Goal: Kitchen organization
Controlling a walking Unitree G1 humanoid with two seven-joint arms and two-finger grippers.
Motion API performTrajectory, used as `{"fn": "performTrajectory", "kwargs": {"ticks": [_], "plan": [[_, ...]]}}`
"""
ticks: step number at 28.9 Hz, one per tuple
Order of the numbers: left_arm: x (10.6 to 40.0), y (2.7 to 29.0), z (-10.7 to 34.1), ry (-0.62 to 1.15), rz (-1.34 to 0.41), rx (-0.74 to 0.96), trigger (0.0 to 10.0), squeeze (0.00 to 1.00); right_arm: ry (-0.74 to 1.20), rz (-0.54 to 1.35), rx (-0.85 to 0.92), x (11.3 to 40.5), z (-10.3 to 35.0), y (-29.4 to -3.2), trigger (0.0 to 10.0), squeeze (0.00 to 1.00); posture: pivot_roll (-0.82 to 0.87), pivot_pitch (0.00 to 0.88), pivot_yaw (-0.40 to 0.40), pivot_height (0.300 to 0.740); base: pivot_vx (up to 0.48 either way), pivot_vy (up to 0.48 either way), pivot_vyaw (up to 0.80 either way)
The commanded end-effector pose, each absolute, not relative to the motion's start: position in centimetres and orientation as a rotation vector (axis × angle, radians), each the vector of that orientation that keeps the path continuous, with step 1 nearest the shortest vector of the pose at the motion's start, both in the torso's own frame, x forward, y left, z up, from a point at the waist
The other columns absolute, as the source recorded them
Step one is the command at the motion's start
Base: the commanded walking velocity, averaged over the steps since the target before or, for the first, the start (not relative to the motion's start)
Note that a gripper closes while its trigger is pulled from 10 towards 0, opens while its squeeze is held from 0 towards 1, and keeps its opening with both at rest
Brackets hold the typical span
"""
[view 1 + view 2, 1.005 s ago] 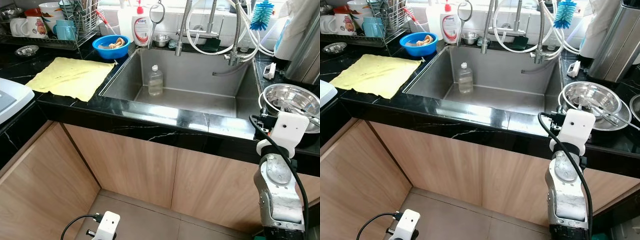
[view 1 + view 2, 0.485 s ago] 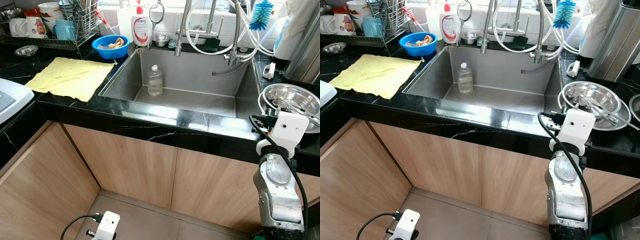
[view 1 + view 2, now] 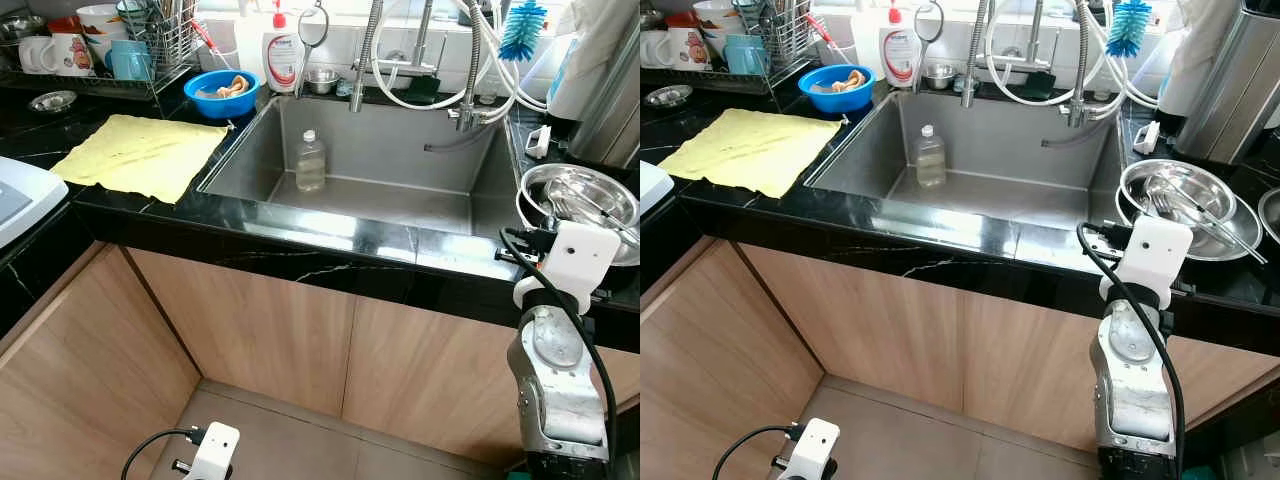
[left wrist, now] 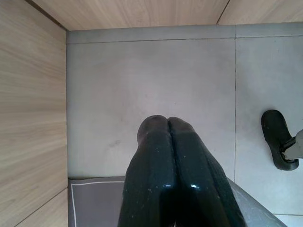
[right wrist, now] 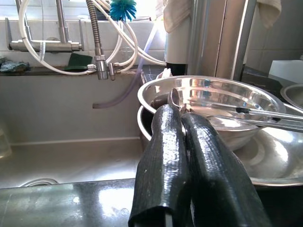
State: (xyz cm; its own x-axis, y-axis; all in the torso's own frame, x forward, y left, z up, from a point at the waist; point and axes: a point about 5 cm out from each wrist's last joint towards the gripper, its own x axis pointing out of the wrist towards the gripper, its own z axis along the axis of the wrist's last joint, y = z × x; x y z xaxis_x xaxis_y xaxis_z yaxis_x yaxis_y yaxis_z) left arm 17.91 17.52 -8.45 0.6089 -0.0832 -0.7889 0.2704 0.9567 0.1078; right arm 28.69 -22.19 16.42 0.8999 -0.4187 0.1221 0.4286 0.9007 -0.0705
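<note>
A steel bowl with long metal utensils inside stands on the black counter right of the sink. My right gripper reaches over the counter edge and is shut at the bowl's near rim, which sits tilted; the white wrist housing hides the fingers from above. A clear plastic bottle stands upright in the sink's far left corner. My left gripper hangs low above the grey floor, shut and holding nothing.
A yellow cloth lies left of the sink, with a blue bowl, soap bottle and dish rack behind. Faucet hoses hang over the sink. A tall steel canister stands at the far right. Wooden cabinets run below.
The steel bowl has shifted a little to the left and tilted, and the utensils inside it have slid. The left arm has stayed still.
</note>
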Motion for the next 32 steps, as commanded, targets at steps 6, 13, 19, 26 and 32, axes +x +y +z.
{"fn": "performTrajectory", "kwargs": {"ticks": [6,13,19,26,32], "plan": [[17.8,17.7,-8.5,0.897,-0.195,0.224,10.0,0.00,-0.154,-0.422,-0.074,29.0,17.4,-21.8,1.8,0.00,-0.28,0.000,0.016,0.731,0.000,0.000,0.00],[17.8,17.7,-8.5,0.895,-0.194,0.225,10.0,0.00,-0.186,-0.403,-0.052,29.1,17.9,-21.6,10.0,0.00,-0.28,0.000,0.016,0.731,0.000,0.000,0.00],[17.8,17.7,-8.5,0.893,-0.193,0.224,10.0,0.00,-0.282,-0.359,-0.087,29.3,19.6,-20.9,10.0,0.00,-0.28,0.000,0.016,0.731,0.000,0.000,0.00],[17.9,17.7,-8.4,0.889,-0.190,0.222,10.0,0.00,-0.297,-0.201,-0.122,30.6,20.9,-19.8,10.0,0.00,-0.29,0.000,0.016,0.731,0.000,0.000,0.00],[17.9,17.7,-8.4,0.892,-0.191,0.226,10.0,0.00,-0.173,-0.086,-0.025,32.8,21.0,-19.6,10.0,0.00,-0.29,0.000,0.018,0.731,0.000,0.000,0.00]]}}
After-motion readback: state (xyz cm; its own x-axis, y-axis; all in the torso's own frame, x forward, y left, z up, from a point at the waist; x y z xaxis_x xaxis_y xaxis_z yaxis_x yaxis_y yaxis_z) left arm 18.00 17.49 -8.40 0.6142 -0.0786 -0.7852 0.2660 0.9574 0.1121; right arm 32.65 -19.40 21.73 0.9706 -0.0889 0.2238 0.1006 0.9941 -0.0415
